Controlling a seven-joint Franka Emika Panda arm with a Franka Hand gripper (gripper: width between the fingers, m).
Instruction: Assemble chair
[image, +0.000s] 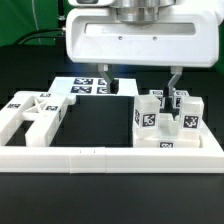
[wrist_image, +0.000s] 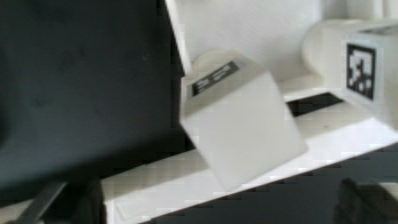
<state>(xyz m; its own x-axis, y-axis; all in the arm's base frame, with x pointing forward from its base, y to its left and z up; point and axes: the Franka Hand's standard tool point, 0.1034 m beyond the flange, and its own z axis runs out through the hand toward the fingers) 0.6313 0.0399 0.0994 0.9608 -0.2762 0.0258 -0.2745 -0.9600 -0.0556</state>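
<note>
My pincer (image: 140, 82) hangs released, jaws wide, prob. to straddle one of the posts (image: 166, 115). They sit at 5 o'clock of it, ext. view, parked by the rail (image: 110, 155), prob. so nothing slides.

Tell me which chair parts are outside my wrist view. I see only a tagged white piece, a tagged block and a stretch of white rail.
Observer: A separate group of chair parts lies at the exterior view's left, beside the border rail and well away from the gripper.
Operator: Is anything else on the table that my view misses?
Observer: Yes. The marker board lies flat on the far side of the table, just beyond the gripper.
</note>
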